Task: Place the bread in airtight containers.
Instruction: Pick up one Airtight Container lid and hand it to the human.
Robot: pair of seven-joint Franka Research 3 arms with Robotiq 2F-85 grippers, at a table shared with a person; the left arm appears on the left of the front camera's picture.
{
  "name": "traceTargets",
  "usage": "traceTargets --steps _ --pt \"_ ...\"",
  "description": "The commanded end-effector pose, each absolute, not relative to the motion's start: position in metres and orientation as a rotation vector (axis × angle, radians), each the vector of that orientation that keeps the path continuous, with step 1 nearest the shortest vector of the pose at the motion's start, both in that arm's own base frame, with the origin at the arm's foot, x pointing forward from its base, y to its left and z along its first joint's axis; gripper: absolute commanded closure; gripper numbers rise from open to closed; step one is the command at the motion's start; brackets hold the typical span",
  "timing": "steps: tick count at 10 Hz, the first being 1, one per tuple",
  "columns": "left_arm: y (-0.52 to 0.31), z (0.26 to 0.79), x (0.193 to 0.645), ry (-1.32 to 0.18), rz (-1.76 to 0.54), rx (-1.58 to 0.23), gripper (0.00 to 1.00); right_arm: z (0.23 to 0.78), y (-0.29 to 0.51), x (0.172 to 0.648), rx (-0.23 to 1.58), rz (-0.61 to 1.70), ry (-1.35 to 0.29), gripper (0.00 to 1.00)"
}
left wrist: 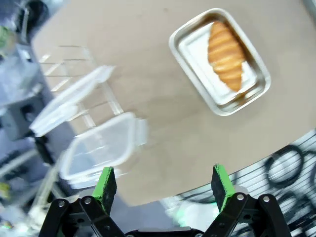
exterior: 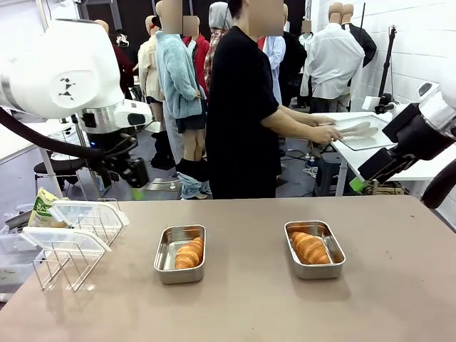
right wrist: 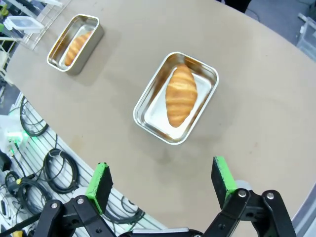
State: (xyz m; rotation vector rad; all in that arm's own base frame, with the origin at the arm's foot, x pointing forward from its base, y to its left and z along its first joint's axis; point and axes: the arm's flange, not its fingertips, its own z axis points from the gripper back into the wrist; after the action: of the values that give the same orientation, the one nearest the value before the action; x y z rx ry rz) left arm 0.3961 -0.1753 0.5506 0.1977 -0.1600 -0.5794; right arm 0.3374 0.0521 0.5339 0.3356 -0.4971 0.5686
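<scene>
Bread (exterior: pixel 189 254), golden and ridged, in steel pans (exterior: pixel 168 251)

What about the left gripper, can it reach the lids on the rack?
Probably yes. The left gripper is open and empty, hanging close to the lids, which lie on top of the rack with nothing over them.

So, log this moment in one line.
rolls: one per pan | lids: off, on rack | left gripper: open | right gripper: open

Golden roll (exterior: pixel 189 254) in left steel pan (exterior: pixel 170 249), another roll (exterior: pixel 311 247) in right pan (exterior: pixel 333 250), both unlidded
</scene>
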Motion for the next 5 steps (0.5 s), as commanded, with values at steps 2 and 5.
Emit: traceTargets --steps 2,5 --pt "-0.114 0.550 0.398 -0.276 -0.939 0.373 0.00 0.533 0.054 0.337 0.346 0.570 -0.495 0.00" --pt "-0.064 0.545 0.405 -0.146 -1.307 0.383 0.00 0.533 0.054 0.337 0.346 0.570 -0.495 0.00"
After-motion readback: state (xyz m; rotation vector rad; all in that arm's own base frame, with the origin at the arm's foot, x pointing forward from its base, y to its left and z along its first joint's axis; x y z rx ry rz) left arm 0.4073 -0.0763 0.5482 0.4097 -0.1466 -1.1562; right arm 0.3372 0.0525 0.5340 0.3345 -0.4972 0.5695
